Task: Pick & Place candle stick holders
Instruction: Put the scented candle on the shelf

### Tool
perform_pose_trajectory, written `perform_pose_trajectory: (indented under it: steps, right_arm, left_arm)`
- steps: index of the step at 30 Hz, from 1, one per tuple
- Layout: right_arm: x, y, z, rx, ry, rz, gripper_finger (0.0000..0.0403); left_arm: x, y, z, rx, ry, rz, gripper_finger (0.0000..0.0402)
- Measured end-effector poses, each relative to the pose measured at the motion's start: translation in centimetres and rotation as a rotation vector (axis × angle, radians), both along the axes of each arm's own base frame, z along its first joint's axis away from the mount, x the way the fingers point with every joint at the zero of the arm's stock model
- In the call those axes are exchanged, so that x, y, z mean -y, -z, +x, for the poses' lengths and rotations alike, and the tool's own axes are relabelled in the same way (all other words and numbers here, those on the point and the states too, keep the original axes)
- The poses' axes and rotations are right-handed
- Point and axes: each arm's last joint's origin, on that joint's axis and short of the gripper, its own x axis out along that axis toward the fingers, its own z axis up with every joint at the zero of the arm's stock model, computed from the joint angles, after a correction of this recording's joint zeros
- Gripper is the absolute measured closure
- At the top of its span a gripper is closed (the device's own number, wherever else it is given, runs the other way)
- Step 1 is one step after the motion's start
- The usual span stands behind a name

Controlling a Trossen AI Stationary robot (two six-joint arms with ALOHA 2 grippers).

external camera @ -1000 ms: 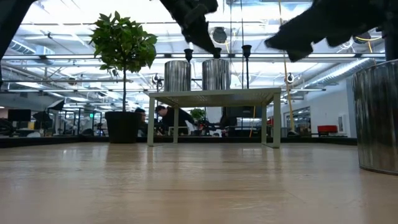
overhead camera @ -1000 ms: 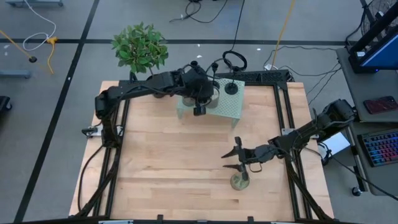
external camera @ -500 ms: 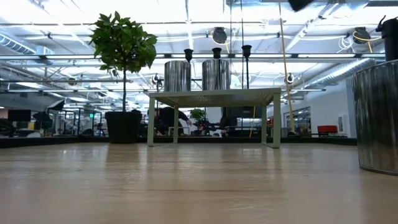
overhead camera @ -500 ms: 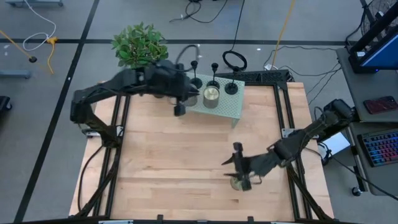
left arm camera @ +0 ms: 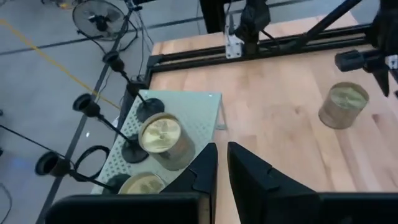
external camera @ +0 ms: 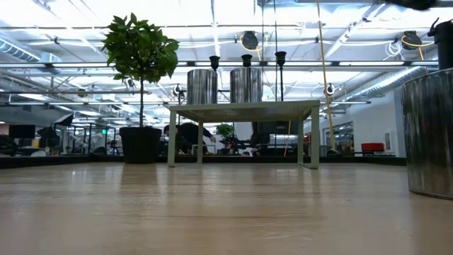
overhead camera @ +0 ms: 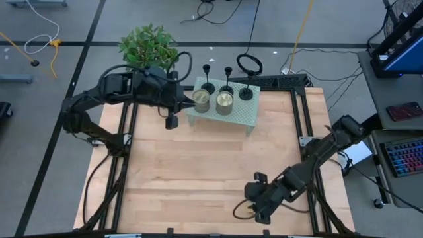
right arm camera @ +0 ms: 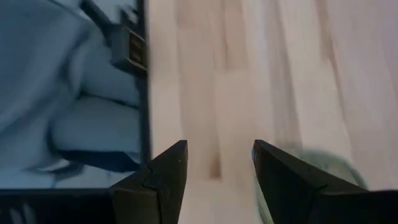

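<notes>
Three black candle stick holders (overhead camera: 207,86) (overhead camera: 227,84) (overhead camera: 246,92) stand on their round bases along the far side of a pale green perforated stand (overhead camera: 239,116). They also show in the left wrist view (left arm camera: 147,109) (left arm camera: 132,152) (left arm camera: 50,165) and the low view (external camera: 246,61). My left gripper (overhead camera: 172,121) (left arm camera: 222,163) is shut and empty, off the stand's left end. My right gripper (overhead camera: 259,198) (right arm camera: 219,163) is open and empty, low over the table near its front edge.
Two pale gold jar candles (overhead camera: 201,100) (overhead camera: 225,102) stand on the stand in front of the holders. A third jar candle (left arm camera: 343,104) (external camera: 429,134) stands on the table by my right gripper. A potted plant (overhead camera: 149,49) stands behind the table's far left.
My left gripper has drawn back from the stand toward the table's left edge, uncovering the holders and jars. My right gripper has gone toward the table's near edge, over the lone jar candle. The holders have kept still.
</notes>
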Motion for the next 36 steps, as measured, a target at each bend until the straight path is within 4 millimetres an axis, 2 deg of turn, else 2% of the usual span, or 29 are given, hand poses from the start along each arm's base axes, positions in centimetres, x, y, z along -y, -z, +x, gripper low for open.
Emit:
perform_pose_trajectory:
  steps: [6, 20, 25, 30, 36]
  right_arm:
    - [0.0, 2.4, -0.9, -0.214, 0.113, -0.068, 0.0228]
    - [-0.4, 4.1, -0.4, -0.259, 0.126, -0.102, 0.0231]
    - [-0.2, 4.6, -0.5, -0.258, 0.140, -0.128, 0.0256]
    - [-0.3, 5.8, -0.5, -0.253, 0.139, -0.058, 0.0282]
    - [-0.2, 6.0, -0.6, -0.246, 0.117, -0.064, 0.0310]
  left_arm:
    - [0.0, 0.1, 0.0, -0.011, -0.003, 0.027, 0.0360]
    - [0.0, 0.0, 0.1, -0.005, 0.021, 0.064, 0.0360]
    - [0.0, 0.0, 0.1, -0.004, 0.020, 0.064, 0.0360]
    - [0.0, 0.0, 0.1, -0.004, 0.021, 0.063, 0.0360]
    - [0.0, -0.1, 0.1, 0.000, 0.022, 0.065, 0.0360]
